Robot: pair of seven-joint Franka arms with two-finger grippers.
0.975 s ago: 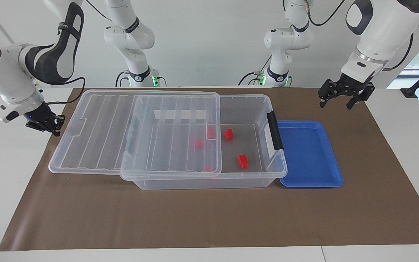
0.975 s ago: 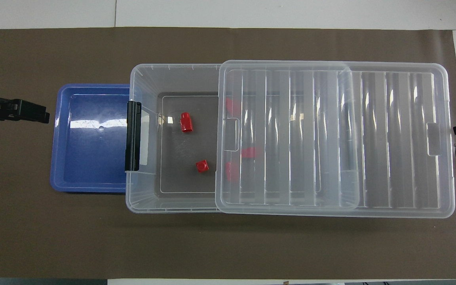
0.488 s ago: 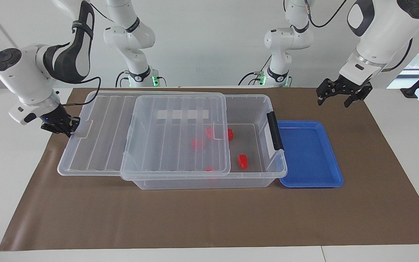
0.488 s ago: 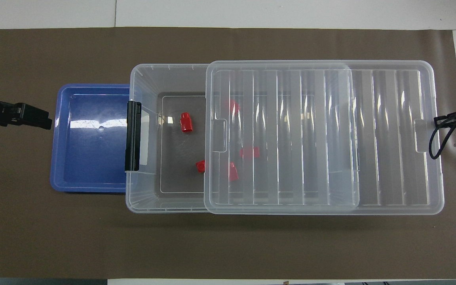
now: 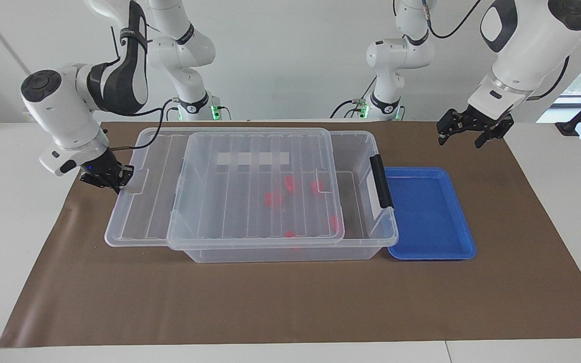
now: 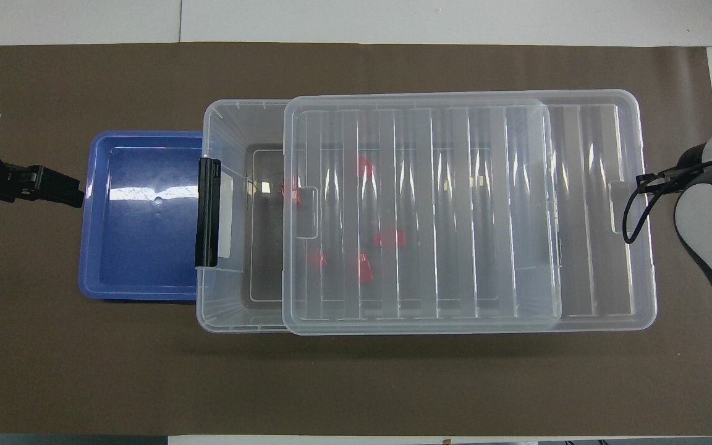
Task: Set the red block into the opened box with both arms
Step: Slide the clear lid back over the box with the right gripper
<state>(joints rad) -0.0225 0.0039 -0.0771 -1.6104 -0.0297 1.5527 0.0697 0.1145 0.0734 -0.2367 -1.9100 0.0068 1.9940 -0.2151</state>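
The clear box lies mid-table with its black clip handle at the left arm's end. Its ribbed clear lid lies on top and covers most of it, overhanging the right arm's end. Several red blocks lie inside, blurred through the lid. My right gripper is shut, its tips against the lid's end tab. My left gripper hangs open and empty by the blue tray's edge.
A shallow blue tray with nothing in it touches the box at the handle end. A brown mat covers the table. Two idle white arms stand at the robots' edge.
The lid has slid toward the left arm's end with my right gripper against it. It now covers the two red blocks that lay uncovered. The left gripper has barely moved.
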